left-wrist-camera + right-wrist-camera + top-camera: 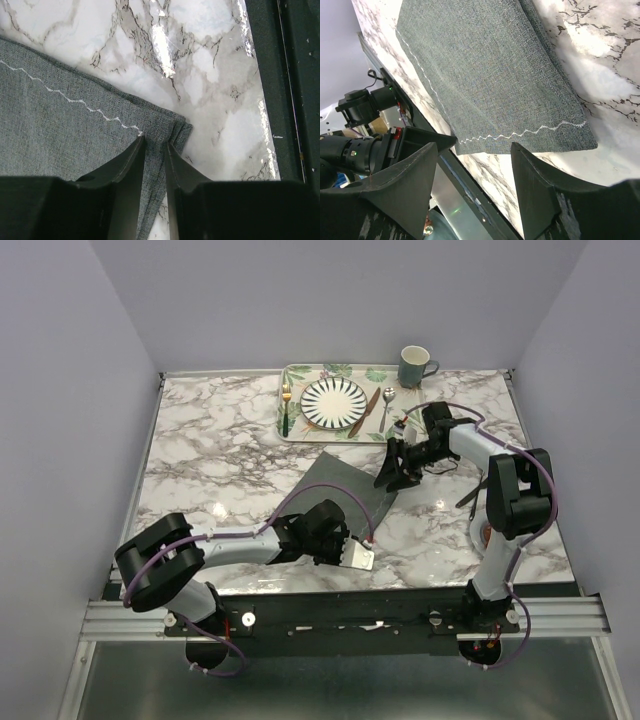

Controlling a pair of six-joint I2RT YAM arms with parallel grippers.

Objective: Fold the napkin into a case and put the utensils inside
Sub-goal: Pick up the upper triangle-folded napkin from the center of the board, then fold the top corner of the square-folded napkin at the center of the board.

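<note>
The dark grey napkin lies folded in layers on the marble table, mid-centre. My left gripper is at its near corner, jaws almost together with the cloth pinched between them. My right gripper hovers open at the napkin's right edge, with nothing between its fingers. The utensils rest on the tray at the back: fork left of the plate, knife and spoon right of it.
A leaf-patterned tray at the back holds a striped plate. A teal mug stands behind its right end. The table's front edge and metal rail run close in front of the left gripper.
</note>
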